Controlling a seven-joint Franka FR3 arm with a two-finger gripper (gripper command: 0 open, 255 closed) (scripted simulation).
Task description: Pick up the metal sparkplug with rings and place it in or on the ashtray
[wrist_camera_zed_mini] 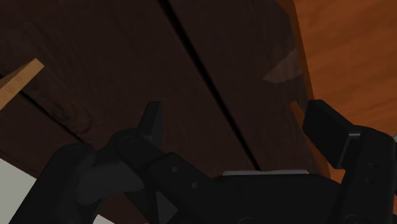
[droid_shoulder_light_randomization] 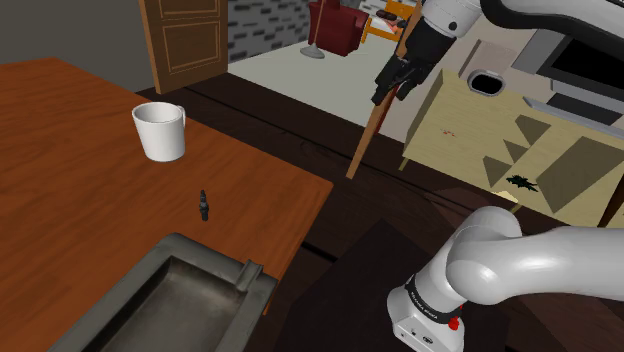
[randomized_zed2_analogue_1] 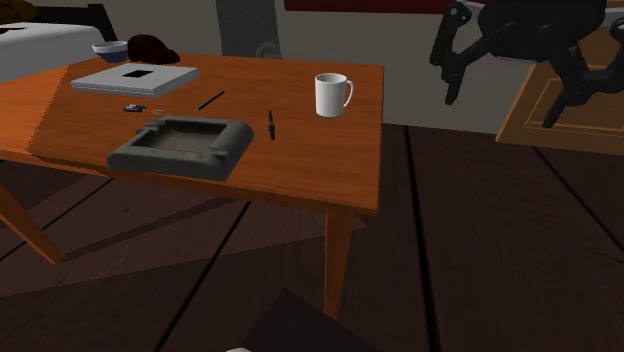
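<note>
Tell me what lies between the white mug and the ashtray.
The dark sparkplug, apart from both the mug and the ashtray; the shoulder view shows it.

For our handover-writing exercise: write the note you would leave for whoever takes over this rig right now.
Gripper: open, empty, raised over the dark floor beyond the table's edge.
Sparkplug: on the wooden table, between the white mug and the dark ashtray, touching neither.
Done: nothing yet.
Left: reach the sparkplug, grasp, lift, set it in the ashtray.
</note>
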